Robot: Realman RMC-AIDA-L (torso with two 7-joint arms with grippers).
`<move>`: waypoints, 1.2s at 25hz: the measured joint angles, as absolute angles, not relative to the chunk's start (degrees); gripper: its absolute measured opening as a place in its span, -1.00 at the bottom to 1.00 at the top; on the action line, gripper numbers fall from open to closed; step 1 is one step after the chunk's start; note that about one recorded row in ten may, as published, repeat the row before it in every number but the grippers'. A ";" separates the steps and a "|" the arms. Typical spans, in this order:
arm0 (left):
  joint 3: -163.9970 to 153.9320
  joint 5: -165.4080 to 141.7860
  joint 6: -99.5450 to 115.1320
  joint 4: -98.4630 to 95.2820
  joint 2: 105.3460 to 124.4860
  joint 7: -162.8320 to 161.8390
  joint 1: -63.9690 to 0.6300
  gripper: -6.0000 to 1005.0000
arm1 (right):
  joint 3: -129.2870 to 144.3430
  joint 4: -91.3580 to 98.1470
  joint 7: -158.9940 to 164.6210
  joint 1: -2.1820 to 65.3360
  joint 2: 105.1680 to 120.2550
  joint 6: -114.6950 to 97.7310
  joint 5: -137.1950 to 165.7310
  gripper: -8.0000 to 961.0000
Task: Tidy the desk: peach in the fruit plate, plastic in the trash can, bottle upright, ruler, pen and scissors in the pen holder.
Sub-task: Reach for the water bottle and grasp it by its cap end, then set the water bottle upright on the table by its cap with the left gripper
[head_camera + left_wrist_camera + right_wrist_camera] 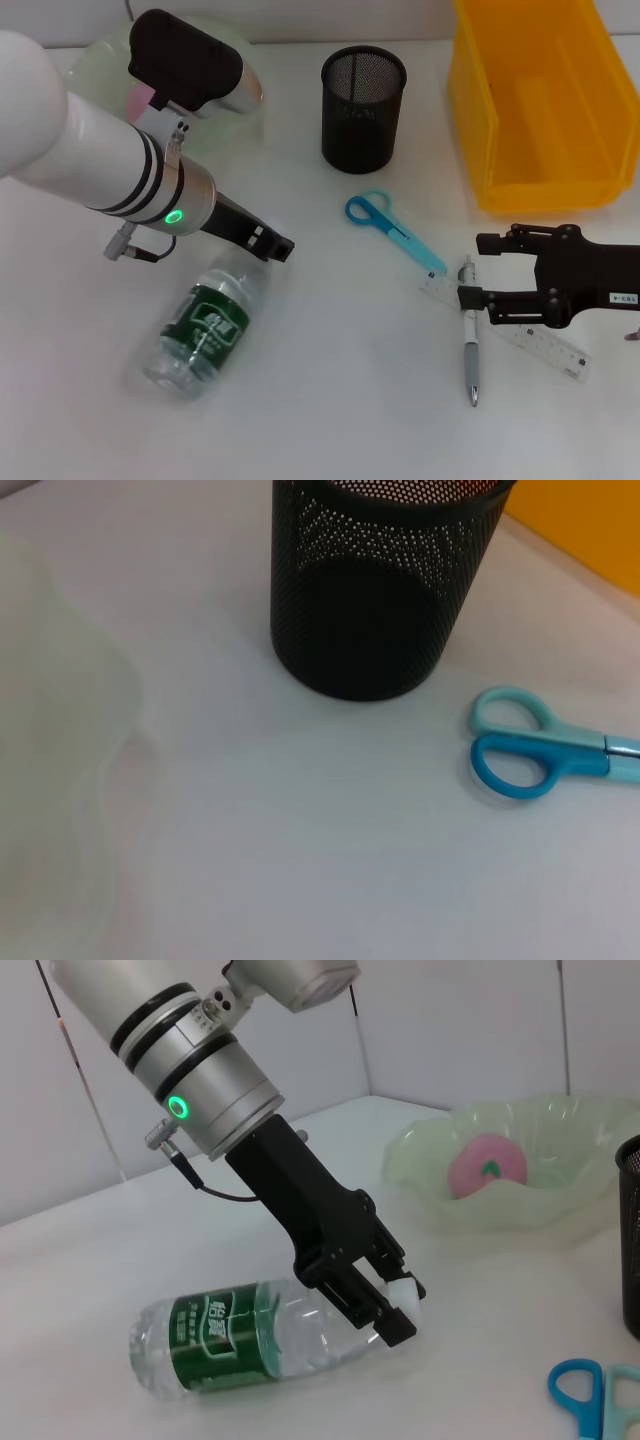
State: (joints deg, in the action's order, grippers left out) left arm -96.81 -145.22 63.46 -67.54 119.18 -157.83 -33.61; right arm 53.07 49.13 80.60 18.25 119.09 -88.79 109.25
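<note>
The left gripper [395, 1305] is closing on the neck of the bottle [205, 325], which lies on its side near the front left corner. The right gripper [470, 272] stands wide open above the pen [470, 345] near the right edge.

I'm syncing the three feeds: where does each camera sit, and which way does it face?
Head view: looks down on the desk; both arms show, left gripper at the lying bottle, right gripper over the pen.
Left wrist view: faces the pen holder and scissors; no arm shows.
Right wrist view: looks across at the left arm and bottle.
All three show the scissors.
</note>
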 joint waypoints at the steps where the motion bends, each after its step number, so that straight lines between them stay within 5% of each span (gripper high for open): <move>1: -96.82 -145.22 63.54 -67.58 119.18 -157.63 -33.62 0.34 | 53.07 49.12 80.63 18.26 119.09 -88.69 109.25 0.64; 8: -96.64 -144.82 66.58 -78.96 118.71 -153.89 -28.74 -0.07 | 53.00 48.46 80.80 18.29 119.09 -88.58 109.25 0.64; 20: -91.00 -142.14 70.70 -90.30 118.64 -143.86 -21.12 -0.08 | 53.00 48.67 81.09 18.28 119.09 -88.60 109.24 0.64; 22: -76.76 -128.04 75.70 -94.56 118.55 -130.09 -14.60 -0.08 | 53.00 48.84 81.43 18.32 119.06 -88.60 109.24 0.64; 30: -69.18 -121.43 77.32 -92.92 118.57 -123.65 -12.60 -0.10 | 53.02 49.04 82.15 19.01 119.00 -88.81 109.24 0.64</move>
